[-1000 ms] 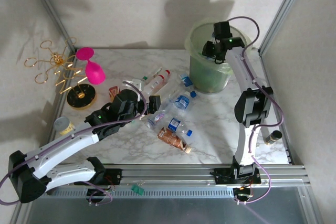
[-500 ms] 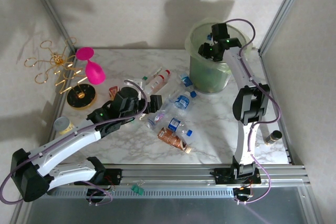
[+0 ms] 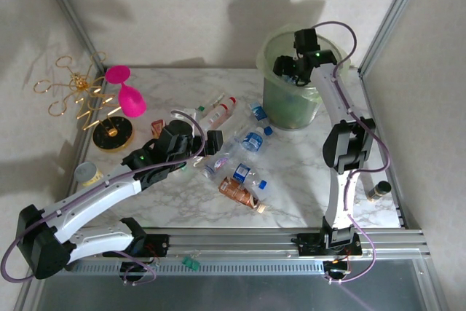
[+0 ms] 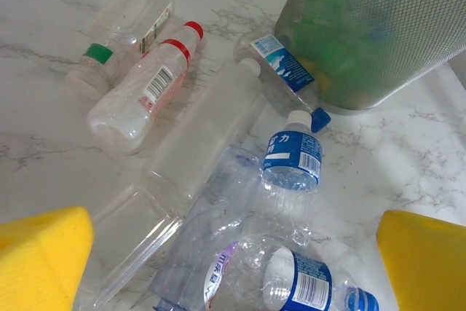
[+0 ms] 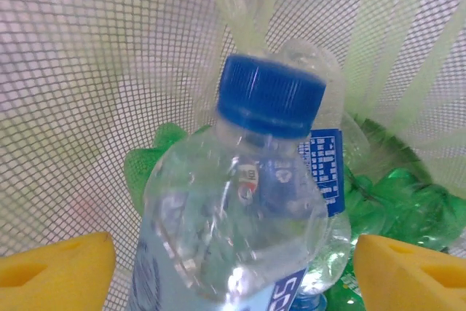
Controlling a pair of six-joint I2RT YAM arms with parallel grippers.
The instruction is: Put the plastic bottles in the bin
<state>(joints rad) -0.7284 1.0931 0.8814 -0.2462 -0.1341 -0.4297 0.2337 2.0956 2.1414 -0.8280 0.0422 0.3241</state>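
Bottle (image 5: 233, 202), blue-capped, sits between the right tool's (image 5: 233, 267) parted pads (image 5: 51, 267) inside the bin (image 3: 284, 107). Left tool (image 4: 233, 260) gapes wide over bottles (image 4: 291, 158) on the tabletop (image 4: 408, 151).

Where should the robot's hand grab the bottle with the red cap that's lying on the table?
Probably around its middle, by the barcode label, coming straight down from above. The red-capped bottle lies flat on its side on the table, so its round body can be pinched across there. A green-capped bottle and a clear bottle lie close beside it, so room is tight.
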